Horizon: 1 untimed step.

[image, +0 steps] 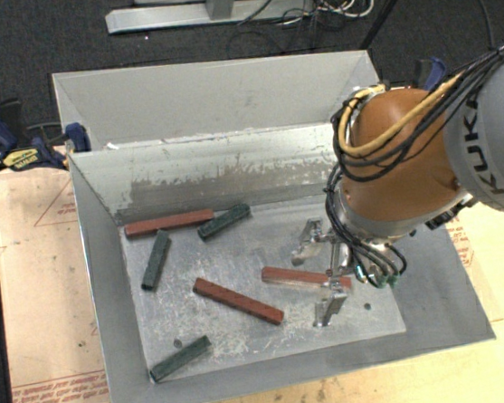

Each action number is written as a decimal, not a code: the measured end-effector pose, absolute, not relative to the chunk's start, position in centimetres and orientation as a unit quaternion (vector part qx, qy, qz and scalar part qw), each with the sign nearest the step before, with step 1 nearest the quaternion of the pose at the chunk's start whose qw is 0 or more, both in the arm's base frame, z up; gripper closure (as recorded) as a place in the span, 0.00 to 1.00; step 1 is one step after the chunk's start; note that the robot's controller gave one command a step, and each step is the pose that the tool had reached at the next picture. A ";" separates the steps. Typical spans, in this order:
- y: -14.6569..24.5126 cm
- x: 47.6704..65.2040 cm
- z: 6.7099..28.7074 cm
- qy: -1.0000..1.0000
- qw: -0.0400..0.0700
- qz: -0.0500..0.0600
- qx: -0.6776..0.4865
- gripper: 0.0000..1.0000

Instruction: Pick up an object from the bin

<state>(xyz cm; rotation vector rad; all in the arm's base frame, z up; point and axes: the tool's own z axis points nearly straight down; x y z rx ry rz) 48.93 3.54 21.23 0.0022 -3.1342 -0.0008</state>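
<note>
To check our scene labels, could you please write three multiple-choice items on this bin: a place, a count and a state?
1. The reddish-brown flat bar nearest the gripper lies: A. between its fingers; B. against the back wall; C. on a green bar.
2. Dark green rectangular bars in the grey metal bin: A. one; B. three; C. five.
3. The gripper's fingers are: A. open; B. shut on nothing; C. shut on a green bar.
Key: 1 A, the fingers straddle it; 2 B, back, left, front; 3 A, they stand apart.
</note>
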 end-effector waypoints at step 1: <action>3.5 49.1 21.6 -1.000 0.000 -0.001 0.000 0.00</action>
